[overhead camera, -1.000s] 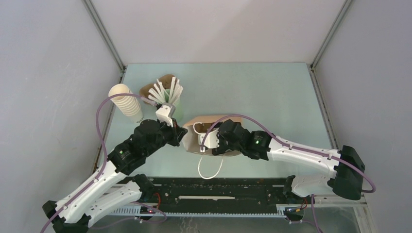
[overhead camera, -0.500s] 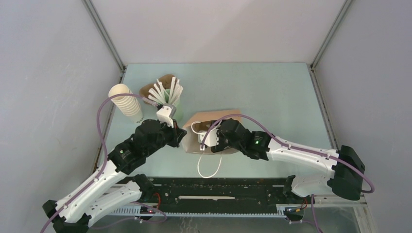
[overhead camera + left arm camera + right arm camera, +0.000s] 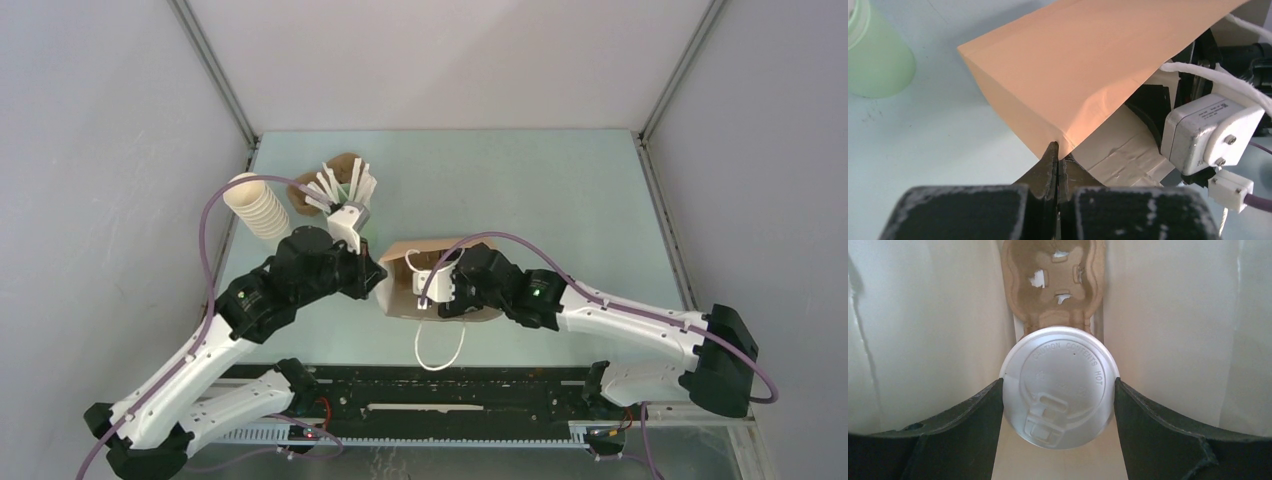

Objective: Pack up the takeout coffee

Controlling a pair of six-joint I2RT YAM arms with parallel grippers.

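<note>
Pale green table (image 3: 560, 190) enclosed by plain grey-white walls (image 3: 450, 60), soft even light

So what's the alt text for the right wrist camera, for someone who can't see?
A white-lidded takeout coffee cup held by the right gripper, its dark fingers on either side, inside a paper bag with pale walls. Beyond the cup, a brown cardboard cup carrier lies in the bag.
</note>
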